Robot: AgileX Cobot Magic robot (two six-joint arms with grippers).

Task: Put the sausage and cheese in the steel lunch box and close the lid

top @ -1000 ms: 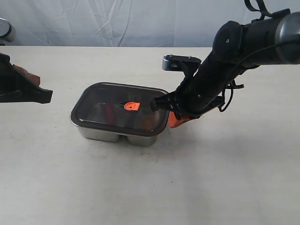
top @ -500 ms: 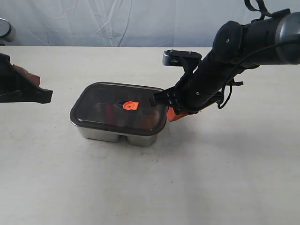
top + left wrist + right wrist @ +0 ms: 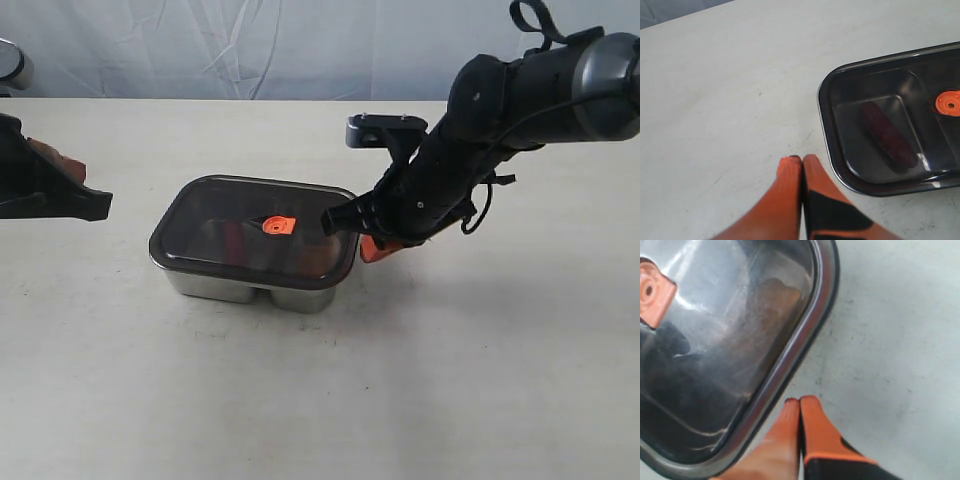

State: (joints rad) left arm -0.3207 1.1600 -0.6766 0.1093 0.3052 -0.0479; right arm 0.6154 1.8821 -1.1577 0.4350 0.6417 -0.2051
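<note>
Dark translucent lid [image 3: 230,215] on shiny steel lunch box [image 3: 215,285]; task looks done.
Red-pink sausage [image 3: 887,135] and orange cheese block [image 3: 774,302] lie inside; right claw [image 3: 799,402] beside the box, left claw [image 3: 801,159] farther off, both clenched empty.

Soft even light, faint shadows, glare on the lid [image 3: 705,295] (right wrist view blurred).

Looks like a robotics lab / test rig. Plain off-white surface [image 3: 300,400] w/ a wrinkled pale sheet [image 3: 250,45] hung behind it as a backdrop. Two black robot arms reach over it: the right arm [image 3: 520,90], cabled, w/ a grey mount [image 3: 385,130] at the wrist, and the left arm [image 3: 40,190] at the edge. One staged prop sits approx mid-surface, a lidded steel lunch box [image 3: 215,285].
</note>
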